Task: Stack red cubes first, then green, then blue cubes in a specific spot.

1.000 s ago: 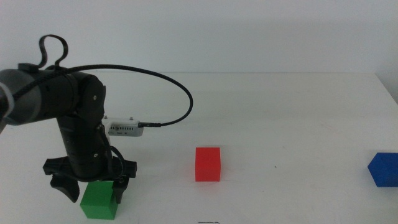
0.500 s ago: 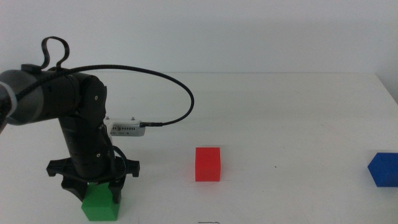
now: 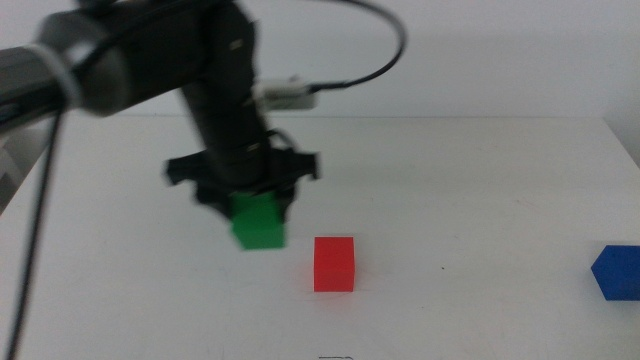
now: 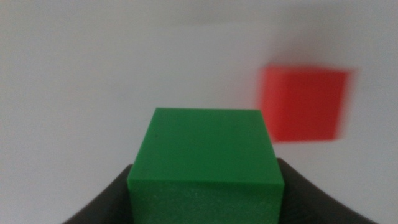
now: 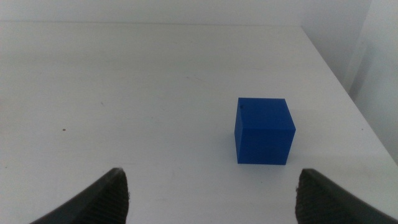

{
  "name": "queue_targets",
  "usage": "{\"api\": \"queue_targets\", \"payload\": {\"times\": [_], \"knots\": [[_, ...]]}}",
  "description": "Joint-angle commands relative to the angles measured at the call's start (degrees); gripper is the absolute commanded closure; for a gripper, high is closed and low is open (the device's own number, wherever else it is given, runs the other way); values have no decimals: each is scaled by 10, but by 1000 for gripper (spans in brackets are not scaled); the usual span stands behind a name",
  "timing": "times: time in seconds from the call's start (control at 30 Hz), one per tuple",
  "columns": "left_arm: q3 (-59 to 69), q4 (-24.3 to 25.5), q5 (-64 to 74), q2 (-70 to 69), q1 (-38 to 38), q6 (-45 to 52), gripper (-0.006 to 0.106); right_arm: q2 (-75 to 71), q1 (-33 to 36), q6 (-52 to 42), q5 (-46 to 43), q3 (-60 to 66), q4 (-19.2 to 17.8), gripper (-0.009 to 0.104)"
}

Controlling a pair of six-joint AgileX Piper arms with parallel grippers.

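My left gripper (image 3: 250, 208) is shut on the green cube (image 3: 258, 220) and holds it in the air, just left of and above the red cube (image 3: 334, 263). In the left wrist view the green cube (image 4: 206, 163) fills the space between the jaws, with the red cube (image 4: 303, 103) blurred beyond it on the white table. The blue cube (image 3: 618, 271) rests on the right part of the table. In the right wrist view the blue cube (image 5: 263, 130) lies ahead of my open right gripper (image 5: 211, 193), which is out of the middle view.
The white table (image 3: 460, 190) ends at its right edge (image 3: 625, 150) beyond the blue cube. The left arm's black cable (image 3: 375, 55) arcs above the table behind the gripper.
The left gripper closed on the green cube at the front left, lifted it off the table and carried it right and away toward the red cube. The red and blue cubes stayed put.
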Motion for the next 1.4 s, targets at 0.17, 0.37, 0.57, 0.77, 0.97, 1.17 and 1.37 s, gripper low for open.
{"api": "queue_targets", "payload": {"times": [0.17, 0.37, 0.57, 0.77, 0.97, 1.17, 1.37], "knots": [[-138, 0, 56, 58, -71, -68, 96, -13, -4, -3, -45, -10, -7, 17], [-151, 3, 56, 74, -91, -77, 88, -13, -4, -3, -45, -10, -7, 17], [-151, 3, 56, 85, -91, -78, 86, -13, -4, -3, -45, -10, -7, 17], [-151, 3, 51, 100, -91, -78, 86, -13, -4, -3, -45, -10, -7, 17], [-151, 3, 32, 111, -91, -78, 86, -13, -4, -3, -45, -10, -7, 17], [-151, 3, 26, 119, -91, -78, 86, -13, -4, -3, -45, -10, -7, 17], [-151, -12, -7, 122, -91, -68, 86, -13, -4, -3, -45, -10, -7, 17]]}}
